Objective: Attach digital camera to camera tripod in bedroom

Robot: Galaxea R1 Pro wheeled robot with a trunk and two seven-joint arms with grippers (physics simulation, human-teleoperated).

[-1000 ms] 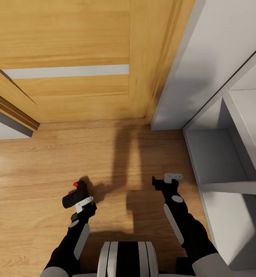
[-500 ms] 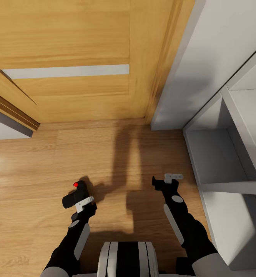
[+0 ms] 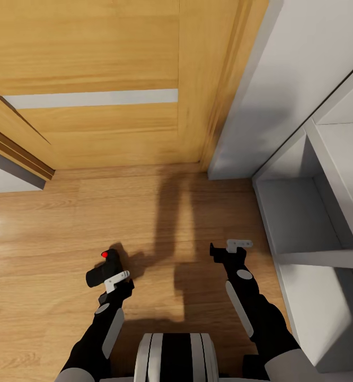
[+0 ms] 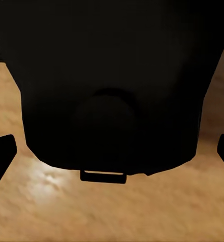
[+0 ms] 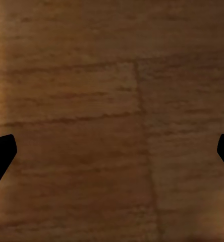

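Ahead of both arms stands the wooden door (image 3: pixel 91 79), with the light wood floor (image 3: pixel 49 233) under them. Outward from the right arm is a grey shelf unit (image 3: pixel 303 223). The left gripper (image 3: pixel 113 277) is clamped on the digital camera (image 3: pixel 103 268), which sits at its tip with the red dot up; the black body covers most of the left wrist view (image 4: pixel 112 85). The right gripper (image 3: pixel 230 249) carries nothing, its fingers apart above the bare floor.

The tripod is somewhere else, so the robot must probably turn and drive. The risk: the held camera may hit the nearby door or slip from the fingers.
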